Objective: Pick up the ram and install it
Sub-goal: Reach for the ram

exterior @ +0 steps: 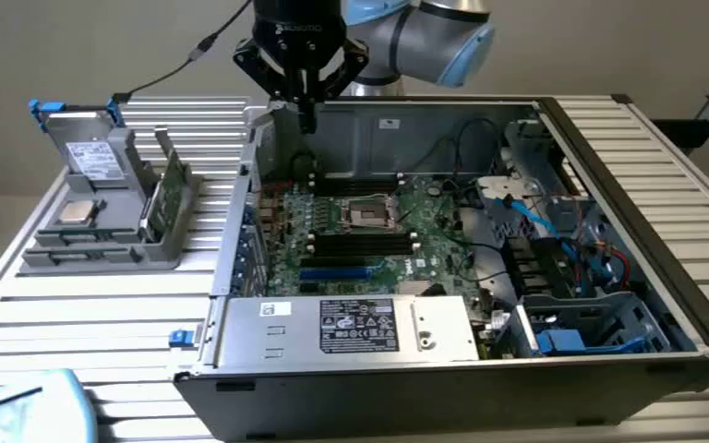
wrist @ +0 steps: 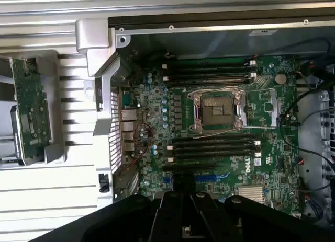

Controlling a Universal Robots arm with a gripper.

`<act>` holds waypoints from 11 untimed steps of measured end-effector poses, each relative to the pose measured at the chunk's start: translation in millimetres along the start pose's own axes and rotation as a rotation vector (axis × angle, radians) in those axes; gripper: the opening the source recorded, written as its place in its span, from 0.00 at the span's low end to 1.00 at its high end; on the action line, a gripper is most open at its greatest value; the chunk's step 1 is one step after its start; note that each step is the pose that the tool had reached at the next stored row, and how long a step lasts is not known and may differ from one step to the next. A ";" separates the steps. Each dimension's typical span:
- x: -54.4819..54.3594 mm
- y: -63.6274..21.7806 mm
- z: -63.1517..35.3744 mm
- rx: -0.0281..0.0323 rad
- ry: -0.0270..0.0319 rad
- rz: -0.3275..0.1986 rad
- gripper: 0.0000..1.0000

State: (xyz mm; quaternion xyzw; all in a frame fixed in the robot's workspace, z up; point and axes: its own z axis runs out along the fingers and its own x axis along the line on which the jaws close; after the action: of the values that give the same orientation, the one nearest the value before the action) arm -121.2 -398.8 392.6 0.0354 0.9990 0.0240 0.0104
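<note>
Tool: the gripper (exterior: 306, 118) hangs from the arm over the back edge of the open computer case (exterior: 441, 138), pointing down into it.
Grip: the fingers (wrist: 170, 210) are drawn close together, with nothing seen between them.
Ram: the ram (exterior: 173, 189) stands on its long edge in the grey holder (exterior: 96, 254), outside the case. It is well apart from the tool, off towards the exterior view's left, and the tool is not touching it.
Drive: a grey drive (exterior: 93, 161) with a white label leans in the same holder, farther from the tool than the ram.
Chip: a square silver chip (exterior: 78, 212) lies flat in the holder, below the drive and also beyond the ram from the tool.
Board: the green motherboard (exterior: 435, 249) lies on the case floor under and ahead of the tool.
Socket: the metal-framed socket (exterior: 367, 214) sits near the middle of the board, a little ahead of the tool.
Slots: long black slots (exterior: 361, 242) run on both sides of the socket, and one set lies almost directly under the tool.
Power box: a silver power supply (exterior: 354, 328) fills the end of the case farthest from the tool.
Table: a slatted metal table (exterior: 84, 314) carries the case and the holder.
</note>
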 end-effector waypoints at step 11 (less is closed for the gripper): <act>0.1 0.0 0.0 0.0001 0.0000 0.000 0.11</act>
State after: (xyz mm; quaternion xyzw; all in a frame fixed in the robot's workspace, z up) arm -121.3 -398.8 392.6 0.0353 0.9990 0.0240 0.0104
